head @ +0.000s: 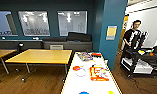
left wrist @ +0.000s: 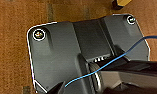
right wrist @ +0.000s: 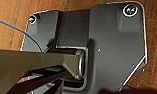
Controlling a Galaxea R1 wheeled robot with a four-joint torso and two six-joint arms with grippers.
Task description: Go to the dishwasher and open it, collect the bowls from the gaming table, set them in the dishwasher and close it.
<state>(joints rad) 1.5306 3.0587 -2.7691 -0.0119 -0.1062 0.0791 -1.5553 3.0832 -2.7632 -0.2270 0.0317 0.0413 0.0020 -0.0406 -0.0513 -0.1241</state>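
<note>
Gaming table (head: 92, 86) w/ white top, blue bowl (head: 83, 92) & yellow bowl (head: 110, 92) at near edge. Yellow tables (head: 41, 56) left, teal walls, wood floor. Person (head: 132, 35) by cart (head: 141, 58). Jaws: can't tell.

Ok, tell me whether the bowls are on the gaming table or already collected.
On the table, not collected. The blue bowl and the yellow bowl sit on the near end of the gaming table, at the head view's lower edge.

The gaming table (head: 94, 85) stood ahead, two bowls (head: 84, 92) at its near end, tables (head: 41, 56) to its left.
</note>
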